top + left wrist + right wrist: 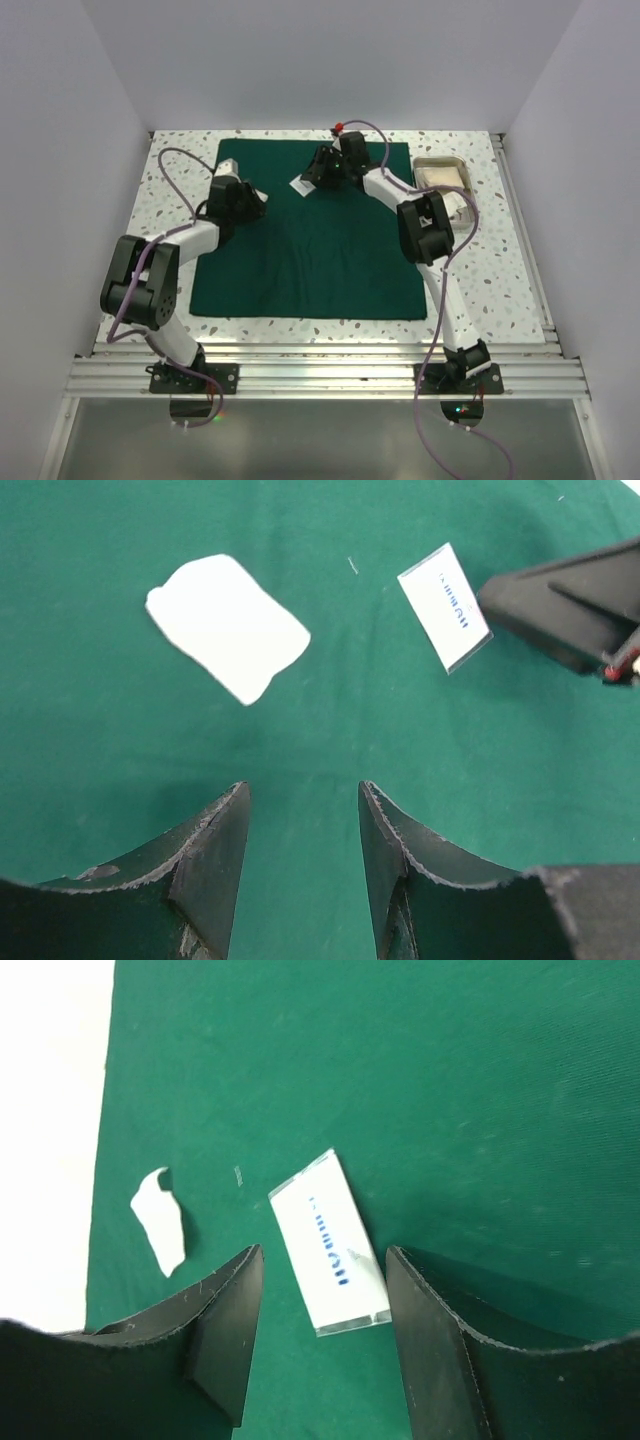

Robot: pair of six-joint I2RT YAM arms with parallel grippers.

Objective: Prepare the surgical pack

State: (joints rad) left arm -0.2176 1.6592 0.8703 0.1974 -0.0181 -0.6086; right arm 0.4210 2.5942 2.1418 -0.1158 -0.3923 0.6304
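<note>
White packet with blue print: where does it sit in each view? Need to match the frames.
Top external: white packet at the far middle of the green drape, by the right gripper.
Left wrist: upper right.
Right wrist: lower centre, between the right gripper's open jaws.
Shared landmark: the green drape under it.

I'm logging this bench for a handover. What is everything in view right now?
green cloth: one, dark green, spread flat mid-table
white pad: one, white, on the cloth, far left
packet: one, white with blue print, on the cloth
steel tray: one, silver, on the table right of the cloth
table: one, white speckled
left pincer: one, black, open, empty, above the cloth
right pincer: one, black, open, straddling the packet
</note>
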